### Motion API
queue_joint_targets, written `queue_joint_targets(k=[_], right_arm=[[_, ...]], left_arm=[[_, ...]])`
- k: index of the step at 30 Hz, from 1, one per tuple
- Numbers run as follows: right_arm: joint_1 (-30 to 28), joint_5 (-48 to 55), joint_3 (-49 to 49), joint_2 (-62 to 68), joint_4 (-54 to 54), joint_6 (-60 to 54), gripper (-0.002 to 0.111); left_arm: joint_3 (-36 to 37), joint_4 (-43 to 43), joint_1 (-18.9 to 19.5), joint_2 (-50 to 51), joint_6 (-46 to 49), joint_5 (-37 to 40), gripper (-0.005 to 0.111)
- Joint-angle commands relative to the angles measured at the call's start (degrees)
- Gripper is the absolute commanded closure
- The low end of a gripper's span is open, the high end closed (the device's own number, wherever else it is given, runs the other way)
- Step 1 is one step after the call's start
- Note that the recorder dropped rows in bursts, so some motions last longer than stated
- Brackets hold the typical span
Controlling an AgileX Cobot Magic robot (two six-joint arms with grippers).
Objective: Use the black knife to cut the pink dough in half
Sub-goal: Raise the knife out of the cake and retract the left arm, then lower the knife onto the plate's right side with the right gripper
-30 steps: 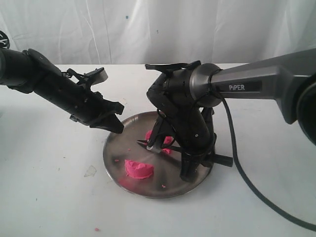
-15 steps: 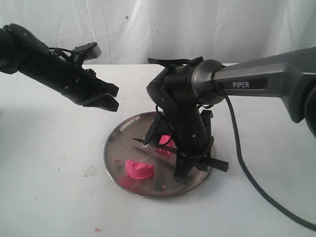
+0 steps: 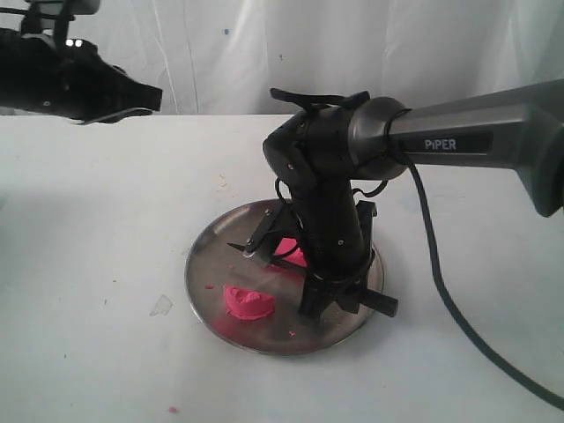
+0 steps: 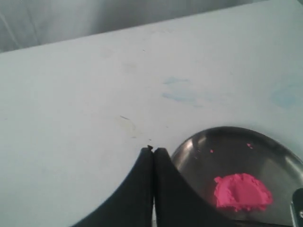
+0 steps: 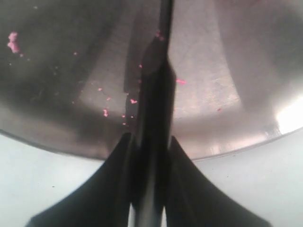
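Pink dough [image 3: 248,302], soft and clay-like, lies in two half-round pieces on the round steel plate [image 3: 208,256] in the middle of the counter, one piece forward, the other [image 3: 291,255] tucked behind the right arm. The right gripper [image 3: 328,295] is clamped on the slim black knife [image 3: 263,249], its long axis running across the plate near the back piece. Away at the counter's back left corner, the left gripper [image 4: 152,161] hangs with fingers pressed together, holding nothing; white cloth backs a pale counter.

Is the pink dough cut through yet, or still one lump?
Cut. One half-round piece lies at the plate's front, apart from a second piece partly hidden behind the right gripper, which holds the knife.
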Motion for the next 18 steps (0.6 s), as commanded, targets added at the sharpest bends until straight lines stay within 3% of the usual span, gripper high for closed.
queue_joint_targets(k=[1, 12, 18], right_arm=[[-0.5, 0.4, 0.2, -0.6, 0.3, -0.6, 0.108], [-0.5, 0.4, 0.2, -3.9, 3.5, -0.3, 0.108], [-0.6, 0.4, 0.5, -8.6, 8.1, -0.4, 0.108]], left_arm=[[9.2, -2.4, 0.0, -8.4, 0.1, -8.1, 0.107], [27.3, -3.4, -0.1, -34.2, 0.0, -10.1, 0.107], [37.7, -5.0, -0.1, -48.9, -0.2, -7.0, 0.107]])
